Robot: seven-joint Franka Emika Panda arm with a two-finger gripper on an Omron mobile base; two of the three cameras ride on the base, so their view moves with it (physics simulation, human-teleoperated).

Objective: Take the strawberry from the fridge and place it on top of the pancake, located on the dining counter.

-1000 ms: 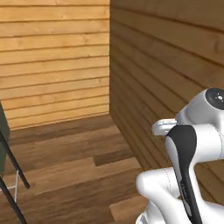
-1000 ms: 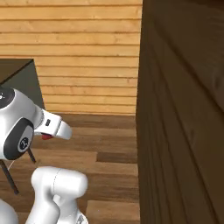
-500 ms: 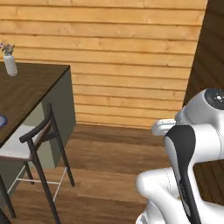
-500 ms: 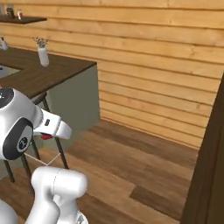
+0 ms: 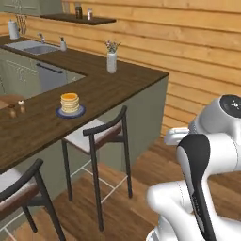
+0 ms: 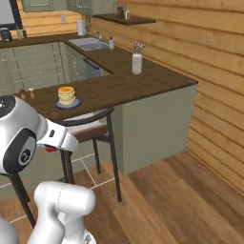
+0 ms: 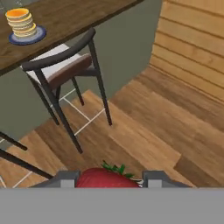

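Observation:
A dark red strawberry (image 7: 107,178) with green leaves sits between the two fingertips of my gripper (image 7: 109,180), which is shut on it. A sliver of the same strawberry (image 6: 51,149) peeks out under my hand in the right base view. The pancake (image 5: 69,102) is a short golden stack on a small dark plate on the dining counter (image 5: 42,124), well ahead and to the left of my hand. From the hand camera the pancake (image 7: 21,22) lies at the far upper left, on the dining counter (image 7: 70,17). The fridge is out of view.
A dark-framed stool (image 5: 101,134) stands between me and the counter, and a second stool (image 5: 19,188) is nearer on the left. A white vase (image 5: 111,61), two small shakers (image 5: 16,110) and a sink (image 5: 35,46) are on the worktops. Plank wall on the right.
The whole picture has swung as the base turned: bare plank wall gave way to the dining counter, stools and pancake. The grip on the strawberry looks unchanged.

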